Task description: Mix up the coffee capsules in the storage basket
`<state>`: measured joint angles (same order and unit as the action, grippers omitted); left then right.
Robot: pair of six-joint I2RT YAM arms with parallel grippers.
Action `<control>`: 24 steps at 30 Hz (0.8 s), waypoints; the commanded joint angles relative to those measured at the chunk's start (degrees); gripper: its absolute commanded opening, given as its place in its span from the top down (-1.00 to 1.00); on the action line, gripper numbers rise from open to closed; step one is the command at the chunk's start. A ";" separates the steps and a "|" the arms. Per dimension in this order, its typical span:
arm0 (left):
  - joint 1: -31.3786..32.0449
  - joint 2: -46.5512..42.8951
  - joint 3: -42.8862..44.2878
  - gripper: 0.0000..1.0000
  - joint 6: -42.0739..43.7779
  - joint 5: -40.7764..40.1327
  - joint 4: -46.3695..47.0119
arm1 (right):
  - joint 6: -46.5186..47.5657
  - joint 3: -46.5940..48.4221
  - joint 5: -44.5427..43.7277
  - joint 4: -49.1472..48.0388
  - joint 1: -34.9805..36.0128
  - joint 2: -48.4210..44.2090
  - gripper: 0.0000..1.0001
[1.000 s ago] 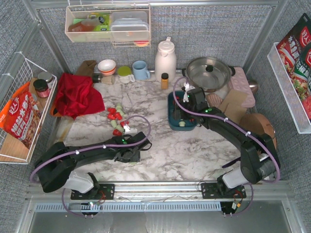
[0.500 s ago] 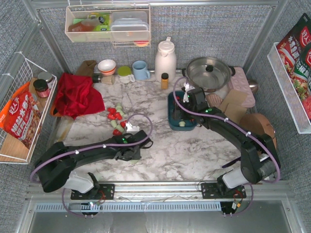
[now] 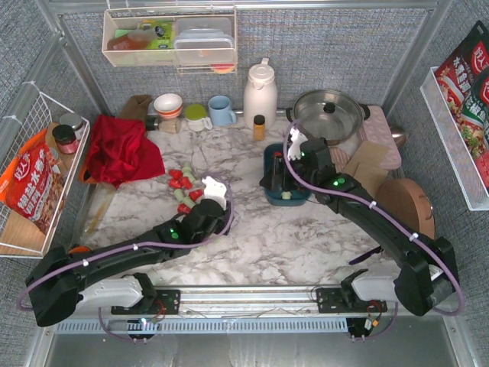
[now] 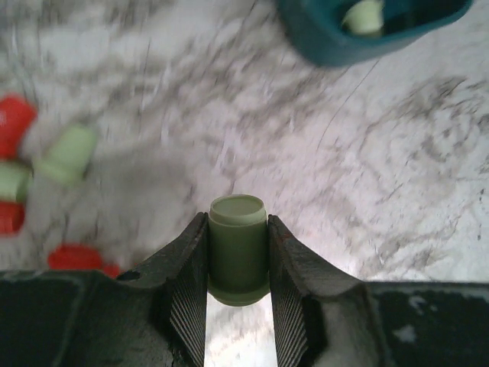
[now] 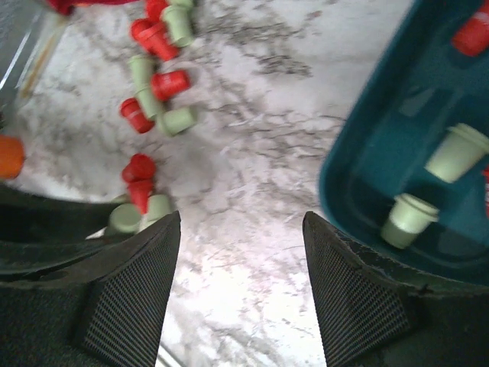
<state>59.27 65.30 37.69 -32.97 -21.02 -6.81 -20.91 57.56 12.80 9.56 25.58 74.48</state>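
Left gripper (image 4: 238, 227) clamps a mint green capsule (image 4: 238, 264). Right gripper (image 5: 241, 222) gapes open, teal storage basket (image 5: 365, 145) at two o'clock.

Capsules (image 3: 183, 186) left of basket (image 3: 289, 200)

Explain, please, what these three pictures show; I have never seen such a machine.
Two black robot arms stand at a marble table's near edge. One picture is from above; the other two from a camera on each wrist. Small cup-shaped capsules, red and pale green, lie loose on the table; a few lie in the dark teal plastic basket. The left hand grips one pale green capsule. The right hand is open and empty, near the basket.
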 commanded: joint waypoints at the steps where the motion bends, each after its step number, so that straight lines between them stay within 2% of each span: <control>1: 0.06 0.21 -4.36 0.44 20.99 -0.06 29.94 | -0.87 -0.01 4.81 -0.91 2.49 -2.16 -0.38; 3: 0.06 1.87 -6.65 0.45 28.58 3.45 40.12 | -0.53 -0.07 5.79 -0.29 3.60 -2.97 -0.37; 6: 0.19 5.48 -9.37 0.46 34.09 10.34 52.59 | -0.13 -2.11 7.77 0.27 4.65 -3.98 -0.36; 14: 1.61 9.72 -13.59 0.46 39.22 16.22 69.53 | 0.07 -4.41 12.33 -0.02 5.94 -5.23 -0.29; 24: 2.06 8.01 -14.63 0.46 39.83 17.55 71.85 | -0.67 -4.68 14.27 -1.43 7.44 -4.31 -0.21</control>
<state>61.14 73.80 22.68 6.00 -5.15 59.00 -21.28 52.77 25.56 8.62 32.56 69.71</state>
